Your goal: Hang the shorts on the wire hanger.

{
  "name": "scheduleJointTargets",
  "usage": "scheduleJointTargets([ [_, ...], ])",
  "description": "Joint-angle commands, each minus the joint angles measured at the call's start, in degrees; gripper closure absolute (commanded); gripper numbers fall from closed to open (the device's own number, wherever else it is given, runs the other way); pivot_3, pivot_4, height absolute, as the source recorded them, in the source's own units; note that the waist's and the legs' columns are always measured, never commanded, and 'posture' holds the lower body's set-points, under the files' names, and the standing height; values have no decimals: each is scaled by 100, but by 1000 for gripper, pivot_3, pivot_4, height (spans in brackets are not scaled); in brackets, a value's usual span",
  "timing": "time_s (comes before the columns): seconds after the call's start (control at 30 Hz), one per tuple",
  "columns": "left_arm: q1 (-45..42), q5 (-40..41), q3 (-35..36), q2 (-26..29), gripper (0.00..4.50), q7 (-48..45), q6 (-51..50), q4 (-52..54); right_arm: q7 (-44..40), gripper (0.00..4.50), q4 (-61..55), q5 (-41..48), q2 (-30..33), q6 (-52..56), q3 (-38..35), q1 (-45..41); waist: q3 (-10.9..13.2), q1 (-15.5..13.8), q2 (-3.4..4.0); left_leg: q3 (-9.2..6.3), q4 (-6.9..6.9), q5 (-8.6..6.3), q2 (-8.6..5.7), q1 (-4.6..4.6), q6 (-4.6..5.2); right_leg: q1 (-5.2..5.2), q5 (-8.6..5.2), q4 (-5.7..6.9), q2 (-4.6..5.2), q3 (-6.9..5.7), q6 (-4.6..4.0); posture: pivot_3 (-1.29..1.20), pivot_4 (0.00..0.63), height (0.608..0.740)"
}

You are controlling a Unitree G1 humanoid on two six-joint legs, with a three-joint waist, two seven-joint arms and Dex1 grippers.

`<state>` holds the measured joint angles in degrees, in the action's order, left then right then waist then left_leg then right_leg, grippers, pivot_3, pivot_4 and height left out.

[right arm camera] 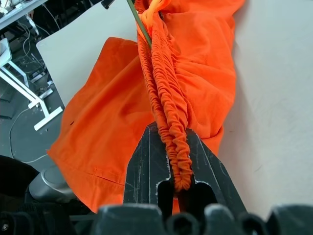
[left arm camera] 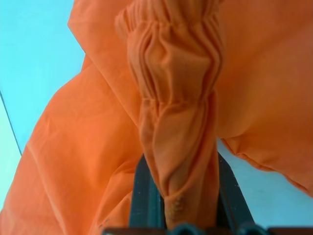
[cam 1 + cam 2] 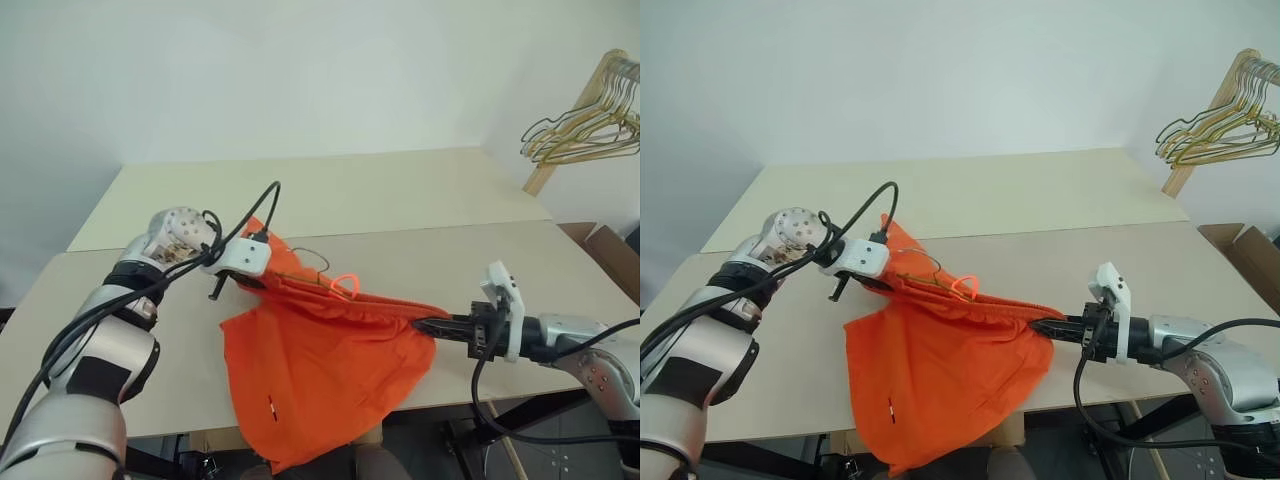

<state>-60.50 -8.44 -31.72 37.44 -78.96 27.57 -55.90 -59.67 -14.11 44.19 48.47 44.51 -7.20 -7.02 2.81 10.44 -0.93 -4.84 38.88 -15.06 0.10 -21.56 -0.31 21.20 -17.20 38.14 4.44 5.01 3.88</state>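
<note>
Stretching an orange waistband between two pinching grippers

Pinching the gathered waistband from both ends, the two pairs of black fingers hold the shorts (image 3: 320,350) taut above the counter (image 3: 400,200). In the left wrist view the left fingers (image 2: 146,196) press from either side on a bunched fold of the elastic band, the fabric puckered into tight vertical pleats between them. In the right wrist view the right fingers (image 1: 146,166) clamp the other end of the band, which runs away from them as a ropy, ruffled cord of cloth.

The left gripper (image 3: 250,278) sits at the near-left part of the counter, tilted downward; the right gripper (image 3: 432,325) reaches in level from the right, at the counter's near edge. Between them the waistband forms a nearly straight, slightly sloping line, with a small orange drawstring loop (image 3: 346,284) standing up from it.

Below the band, the thin bright orange fabric hangs in a smooth sheet over the counter's front edge. A thin dull wire, the wire hanger (image 3: 310,258), curves out of the cloth near the left gripper, mostly hidden by the shorts.

The counter is pale, matte and flat. At the far right, a bunch of wire hangers (image 3: 590,125) hangs from a metal rod on a slanted wooden post (image 3: 570,125), well apart from the shorts.
</note>
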Motion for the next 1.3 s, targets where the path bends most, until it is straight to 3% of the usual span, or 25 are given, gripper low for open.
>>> scheduleJointTargets([
  [0.03, -42, -180, 304, 466, 4500, -245, -476, -561, -4, 4490, 73, -9, 334, 6, -524, -152, 0, 7, 0, 0, 0, 0, 0, 0, 0, 0, 0, 0, 0, 0, 0, -197, 0, 740],
  [0.17, -21, 148, 583, 278, 4500, -566, -736, -380, 361, 4490, -85, -123, 103, -139, -434, -450, 0, 13, 0, 0, -1, 0, 1, 1, 0, 1, 0, 2, -2, 0, 0, -196, 0, 740],
  [0.6, -93, 347, 1116, -121, 4500, -1014, -1284, -142, 271, 108, -276, -149, 331, -210, -847, -443, 0, -12, 0, -1, 2, 0, 0, -5, 0, 1, 0, 1, 1, -5, 0, -200, 0, 740],
  [0.7, -155, 335, 1166, -230, 4500, -1024, -1293, -140, 377, 22, -357, -83, 354, -229, -1025, -686, 0, -3, 0, -2, 2, 0, 1, -5, 0, 1, 0, 1, 1, -5, 0, -202, 0, 740],
  [0.83, -323, 356, 1213, -442, 4500, -1124, -1284, -78, 598, 22, -602, 7, 466, 122, -724, -1812, 1, 63, 8, 2, 2, 0, 0, -1, 0, 2, 0, 7, 1, 0, 0, -208, 0, 740],
  [1.07, -557, 321, 1222, -832, 4500, -1122, -1246, -98, 762, 22, -696, -564, 300, 886, 1072, -3481, 0, 164, 7, -8, -2, 0, 4, -16, 0, 8, 0, -3, 2, -12, 0, -213, 0, 740],
  [1.3, -655, 288, 1248, -993, 4500, -1036, -1224, -108, 380, 22, -670, -834, 801, 1082, 1379, -3627, 0, 135, 7, -24, 5, 1, -7, -44, -1, 28, 0, -1, 11, -21, 0, -192, 0, 740],
])
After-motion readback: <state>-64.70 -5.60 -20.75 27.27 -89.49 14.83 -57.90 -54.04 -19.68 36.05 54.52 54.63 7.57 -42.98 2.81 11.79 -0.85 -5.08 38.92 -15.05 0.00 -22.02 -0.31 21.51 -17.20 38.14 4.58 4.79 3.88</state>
